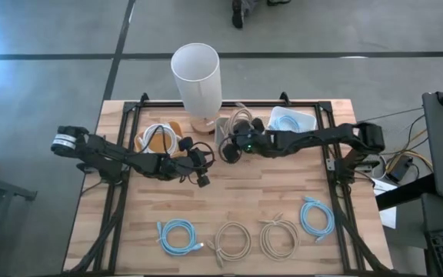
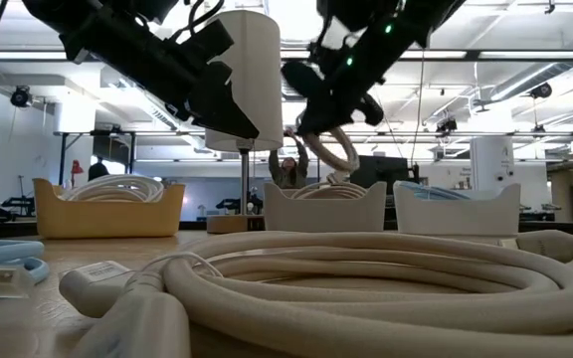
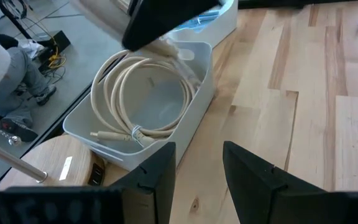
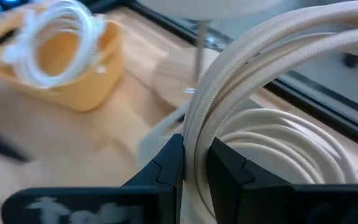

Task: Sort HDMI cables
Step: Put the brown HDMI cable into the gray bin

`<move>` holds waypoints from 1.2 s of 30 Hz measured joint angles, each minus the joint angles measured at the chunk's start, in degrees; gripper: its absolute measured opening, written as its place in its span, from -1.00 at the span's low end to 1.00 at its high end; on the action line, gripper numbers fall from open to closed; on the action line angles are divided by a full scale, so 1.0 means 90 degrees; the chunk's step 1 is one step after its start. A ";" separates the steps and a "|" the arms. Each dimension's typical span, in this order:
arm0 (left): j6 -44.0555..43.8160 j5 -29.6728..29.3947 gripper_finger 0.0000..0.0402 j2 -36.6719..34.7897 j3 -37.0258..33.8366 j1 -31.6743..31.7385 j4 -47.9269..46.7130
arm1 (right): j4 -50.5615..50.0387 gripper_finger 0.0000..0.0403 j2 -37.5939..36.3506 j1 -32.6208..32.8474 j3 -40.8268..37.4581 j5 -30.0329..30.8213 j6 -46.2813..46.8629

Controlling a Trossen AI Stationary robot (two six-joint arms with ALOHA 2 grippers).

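The right gripper point(image 4: 194, 165) is pinching a beige cable point(image 4: 229, 93) — jaws nearly shut on its coil — hanging it over the grey tray point(image 1: 229, 127), which lies straight below. The left gripper point(image 3: 197, 168), at nine o'clock from it, is hovering half-open, holding nothing.

The middle of the light wooden table point(image 1: 229, 201) is bare, so a gripper can pass there. The far edge is crowded: a small orange tray point(image 1: 157, 137) on the left, a tall white cylinder lamp on a round wooden base point(image 1: 197, 77), a small grey tray point(image 1: 229, 127), and a small white tray point(image 1: 292, 120) on the right. Both dark arms meet over the far middle and block it. Along the near edge lie two light blue coiled cables point(image 1: 177, 235) point(image 1: 316, 216) and two beige coiled cables point(image 1: 231, 239) point(image 1: 280, 236), with little gaps between.
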 joint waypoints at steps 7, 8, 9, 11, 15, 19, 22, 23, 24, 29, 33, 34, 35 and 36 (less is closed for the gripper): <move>-0.0002 -0.0001 -0.30 0.0000 0.0000 0.0000 -0.0027 | 0.0005 -0.76 0.0517 -0.0108 0.0016 0.0684 0.0560; 0.0000 -0.0001 -0.30 0.0000 0.0000 0.0000 -0.0023 | 0.0018 -0.76 0.0589 -0.0107 0.0016 0.0680 0.0646; 0.0000 -0.0001 -0.30 0.0000 0.0000 0.0000 -0.0025 | 0.0055 -0.76 0.0656 -0.0105 0.0016 0.0677 0.0687; 0.0000 -0.0001 -0.30 0.0000 0.0000 0.0000 -0.0025 | 0.0094 -0.76 0.0768 -0.0101 0.0016 0.0670 0.0870; 0.0000 -0.0001 -0.30 0.0000 0.0000 0.0000 -0.0027 | 0.0155 -0.76 0.0919 -0.0103 0.0021 0.0677 0.1310; 0.0000 -0.0001 -0.30 0.0000 0.0000 -0.0002 -0.0045 | 0.0137 -0.76 0.0967 -0.0101 0.0019 0.0677 0.1418; 0.0000 -0.0001 -0.30 0.0000 0.0000 0.0000 -0.0054 | 0.0136 -0.76 0.0975 -0.0101 0.0019 0.0673 0.1384; 0.0000 -0.0001 -0.30 -0.0002 0.0000 0.0000 -0.0054 | 0.0134 -0.75 0.0975 -0.0101 0.0019 0.0670 0.1379; 0.0000 -0.0001 -0.30 -0.0002 0.0000 -0.0001 -0.0053 | 0.0136 -0.74 0.0974 -0.0099 0.0019 0.0670 0.1382; 0.0000 -0.0001 -0.30 -0.0002 0.0000 0.0000 -0.0057 | 0.0133 -0.62 0.0946 -0.0098 0.0016 0.0613 0.1359; 0.0000 -0.0001 -0.30 -0.0001 0.0000 -0.0001 -0.0074 | 0.0134 -0.51 0.0939 -0.0098 0.0016 0.0566 0.1335; 0.0000 -0.0001 -0.30 -0.0001 0.0000 -0.0001 -0.0075 | 0.0132 -0.49 0.0937 -0.0098 0.0016 0.0498 0.1333; 0.0000 -0.0001 -0.30 -0.0002 0.0000 -0.0002 -0.0076 | 0.0128 -0.46 0.0925 -0.0098 0.0015 0.0419 0.1333; 0.0000 -0.0001 -0.30 -0.0002 0.0000 -0.0001 -0.0074 | 0.0117 -0.44 0.0911 -0.0098 0.0014 0.0328 0.1332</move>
